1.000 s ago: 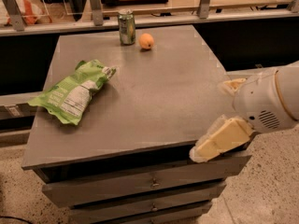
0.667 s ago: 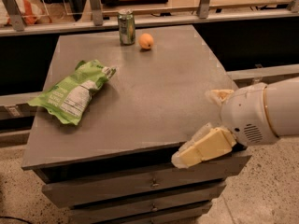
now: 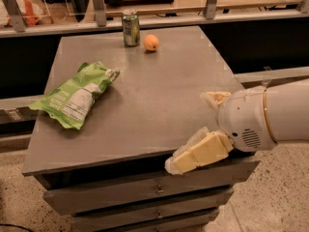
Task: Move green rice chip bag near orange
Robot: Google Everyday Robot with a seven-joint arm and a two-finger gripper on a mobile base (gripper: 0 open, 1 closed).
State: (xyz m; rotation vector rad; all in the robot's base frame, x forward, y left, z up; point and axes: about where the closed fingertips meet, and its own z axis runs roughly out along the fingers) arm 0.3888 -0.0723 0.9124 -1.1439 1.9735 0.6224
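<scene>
Grey cabinet top (image 3: 154, 110) is taking up most of the frame, with drawers (image 3: 145, 193) showing along the bottom edge.

White arm (image 3: 270, 115) is coming in from the right edge, lower right of frame. Over the last second it has been sliding left across the picture and is now overlapping the cabinet's front right corner. It's still slowing into position rather than reaching.

Green rice chip bag (image 3: 77, 94) is lying flat at centre-left of the frame, label panel facing up, not touched. It's sitting in the same spot as a second ago.

Gripper (image 3: 187, 132) is hanging over the front right corner of the top. Its two cream fingers are standing spread apart, holding nothing. It's well apart from the bag, with bare tabletop between them.

Drink can (image 3: 130, 28) is standing upright at the top centre, near the back edge.

Orange (image 3: 151, 42) is sitting just beside the can, to its right, well apart from the bag. Neither is moving.

My read: this is still the approach phase, and the transport isn't started. The leftward drift is closing the gap to the bag, so I'm expecting a grasp there next. The crinkly bag is likely to give under the grip, so a slip is the risk to watch.
</scene>
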